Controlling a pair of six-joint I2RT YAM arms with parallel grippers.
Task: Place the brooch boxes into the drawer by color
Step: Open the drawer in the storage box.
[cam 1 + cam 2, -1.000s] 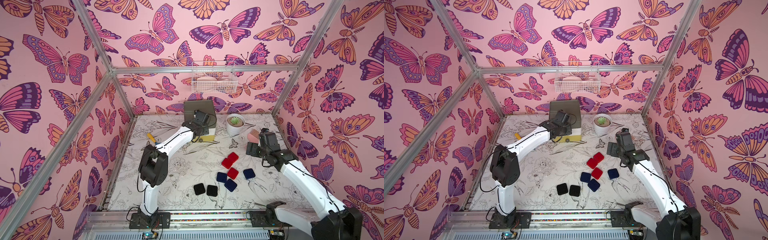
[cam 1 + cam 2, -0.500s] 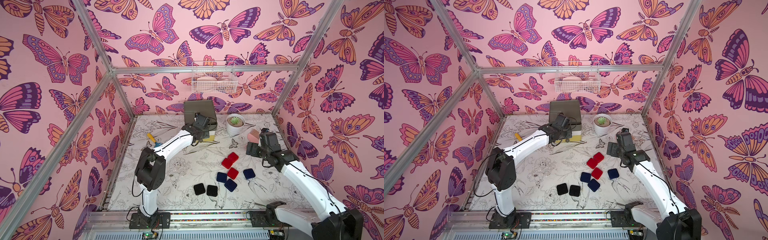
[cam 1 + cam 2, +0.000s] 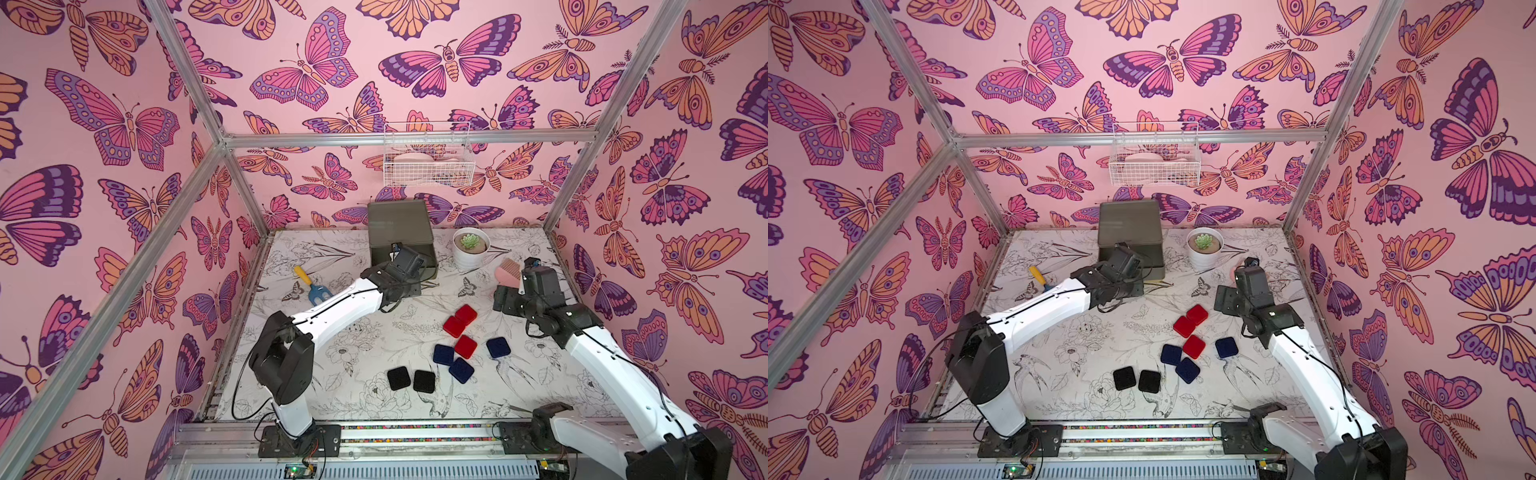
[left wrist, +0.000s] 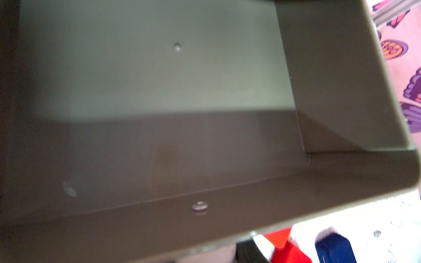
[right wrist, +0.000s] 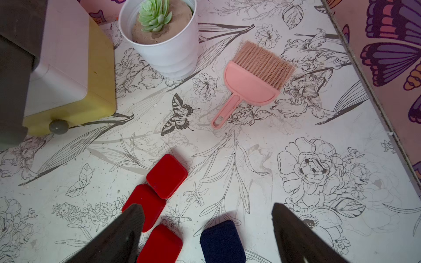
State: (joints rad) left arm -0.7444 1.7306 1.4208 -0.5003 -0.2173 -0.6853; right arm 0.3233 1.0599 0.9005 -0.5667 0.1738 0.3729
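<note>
Evidently the grey top drawer (image 4: 159, 68) stands open, left gripper (image 3: 411, 284) pinched shut at its front, so the spread right gripper (image 5: 205, 206) should next lower onto the blue box (image 5: 219, 241).

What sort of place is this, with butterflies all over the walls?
Likely a robot test booth, not a real room: two white arms bolted to a rail, butterfly paper on an aluminium frame, and props like velvet boxes and a drawer chest.

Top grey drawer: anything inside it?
Nothing visible. The left wrist view shows the grey drawer's bare floor and one screw in its front wall. One side lies in dark shadow, so that part is unreadable.
</note>
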